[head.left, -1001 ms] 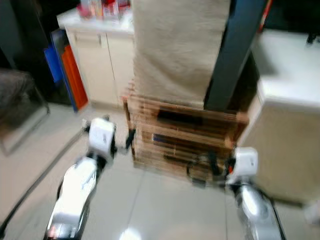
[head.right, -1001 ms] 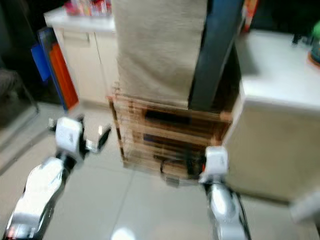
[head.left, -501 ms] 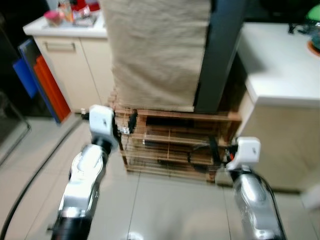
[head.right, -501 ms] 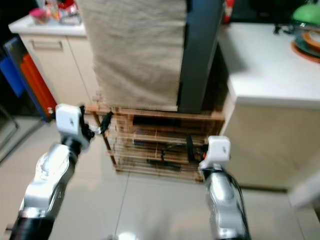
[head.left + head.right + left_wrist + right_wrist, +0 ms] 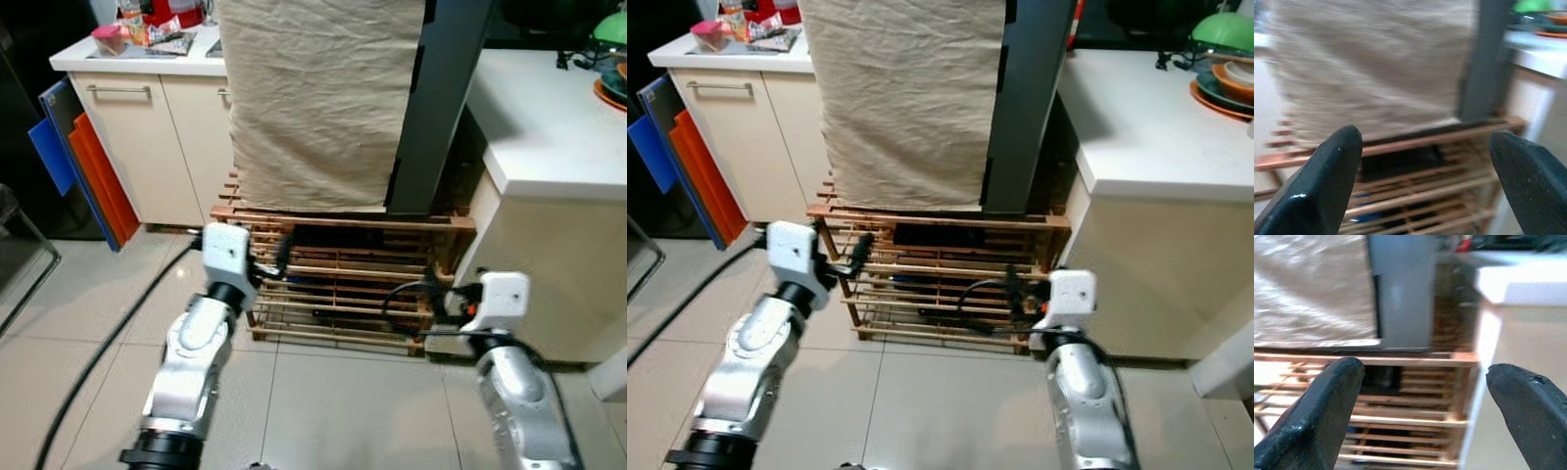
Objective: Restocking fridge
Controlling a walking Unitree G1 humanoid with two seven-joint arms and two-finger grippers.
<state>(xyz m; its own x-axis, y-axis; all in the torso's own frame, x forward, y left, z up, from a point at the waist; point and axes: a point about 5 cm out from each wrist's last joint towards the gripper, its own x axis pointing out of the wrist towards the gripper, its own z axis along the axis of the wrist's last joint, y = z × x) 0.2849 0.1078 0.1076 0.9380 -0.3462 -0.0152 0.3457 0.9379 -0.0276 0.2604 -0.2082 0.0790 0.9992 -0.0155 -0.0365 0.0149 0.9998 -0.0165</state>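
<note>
Fridge [image 5: 446, 98]: dark grey upright body, long axis vertical, standing on a slatted wooden pallet rack [image 5: 343, 284] w/ a beige cloth [image 5: 318, 98] draped over its front, hanging down to the rack top. I can't tell where its door faces. White counter [image 5: 549, 127] just beside it on my right; cream cabinet [image 5: 147, 147] on my left, blue and orange boards [image 5: 83, 162] leaning beside that.

L gripper [image 5: 269, 262] in front of the rack's left end, fingers [image 5: 1327, 186] spread, holding nothing. R gripper [image 5: 431, 299] near the rack's right end, fingers [image 5: 1317, 421] spread, holding nothing. Tiled floor [image 5: 323, 401] below.
</note>
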